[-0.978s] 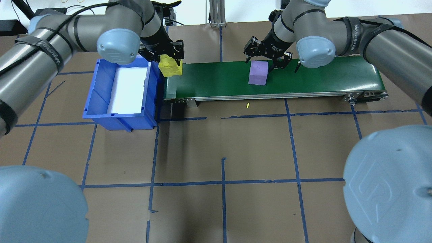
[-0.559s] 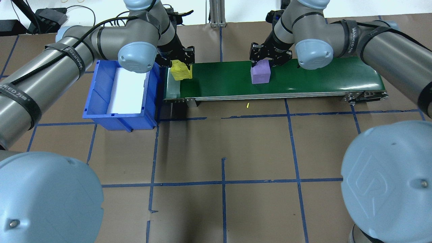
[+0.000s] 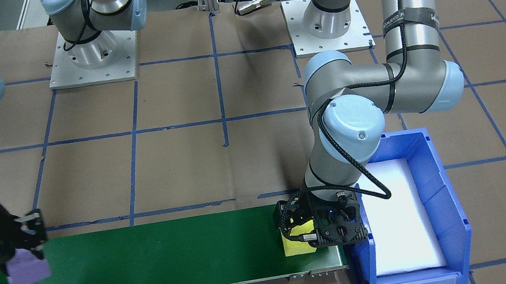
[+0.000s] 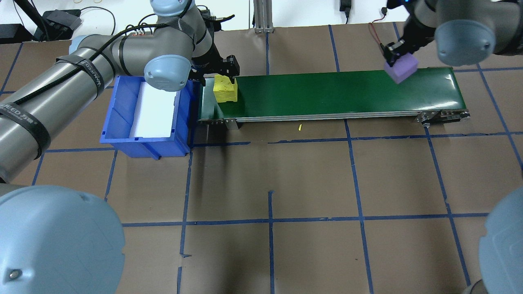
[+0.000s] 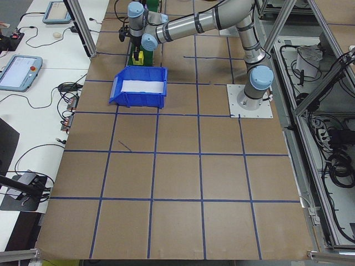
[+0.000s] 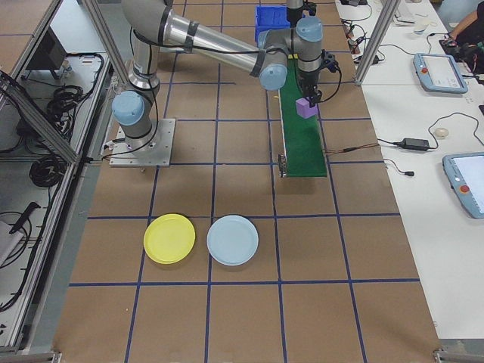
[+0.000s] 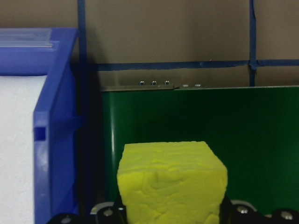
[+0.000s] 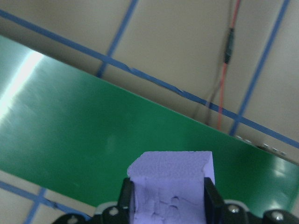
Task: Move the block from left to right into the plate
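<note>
A long green conveyor belt (image 4: 327,94) lies across the tabletop (image 4: 269,183), with a blue bin (image 4: 122,122) touching its left end and a yellow plate (image 6: 169,238) and a pale blue plate (image 6: 233,240) well apart from it. The right gripper (image 4: 398,61) has its jaws closed on the purple block (image 4: 401,68), lifted and tilted above the belt's right end. The left gripper (image 3: 320,233) has its jaws around the yellow block (image 4: 226,88), which sits on the belt's left end beside the bin.
</note>
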